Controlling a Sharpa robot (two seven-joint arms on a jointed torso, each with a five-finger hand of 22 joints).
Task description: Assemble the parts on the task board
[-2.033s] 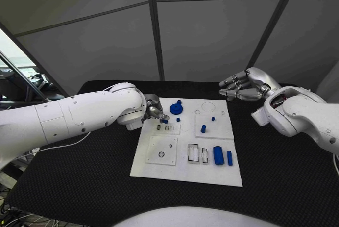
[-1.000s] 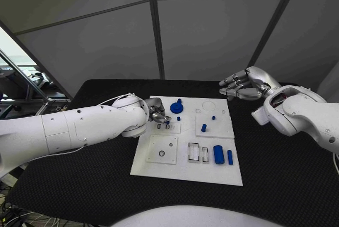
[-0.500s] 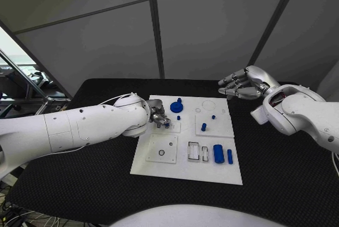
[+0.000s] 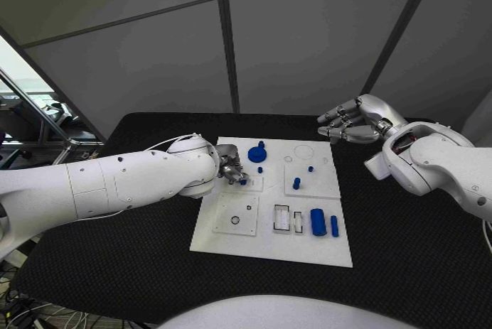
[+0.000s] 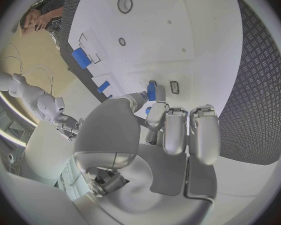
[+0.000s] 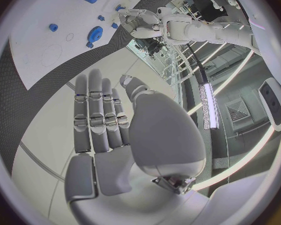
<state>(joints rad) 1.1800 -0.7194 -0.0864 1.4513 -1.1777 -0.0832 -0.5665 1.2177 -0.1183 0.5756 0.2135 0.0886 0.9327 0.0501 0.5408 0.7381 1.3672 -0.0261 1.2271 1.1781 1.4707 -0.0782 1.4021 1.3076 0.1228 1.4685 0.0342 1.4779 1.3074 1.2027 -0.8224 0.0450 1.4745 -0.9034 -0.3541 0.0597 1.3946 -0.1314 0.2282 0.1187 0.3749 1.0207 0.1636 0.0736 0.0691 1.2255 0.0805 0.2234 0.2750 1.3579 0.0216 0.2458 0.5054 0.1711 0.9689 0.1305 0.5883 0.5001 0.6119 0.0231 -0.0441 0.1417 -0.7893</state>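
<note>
The white task board [image 4: 269, 240] lies in the middle of the black table. My left hand [image 4: 231, 167] hovers over the board's upper-left plate. In the left wrist view it pinches a small blue piece [image 5: 151, 91] between thumb and a finger, just beside a small rectangular slot [image 5: 174, 87]. My right hand [image 4: 350, 124] hangs over the table's far right corner, fingers spread and holding nothing. On the board sit a round blue disc [image 4: 257, 155], a short blue peg [image 4: 296, 182], a thick blue cylinder [image 4: 318, 222] and a thin blue rod [image 4: 334, 226].
A lower-left plate with a round hole [image 4: 234, 220] and a rectangular recess [image 4: 281, 219] lie near the board's front. Black table [image 4: 123, 251] spreads wide on both sides of the board. In the right wrist view the blue disc [image 6: 95, 34] and my left hand [image 6: 137, 19] appear far off.
My left arm has swung its elbow down and closer to the board, while its hand stays over the small slots with the blue piece. The right hand has not moved.
</note>
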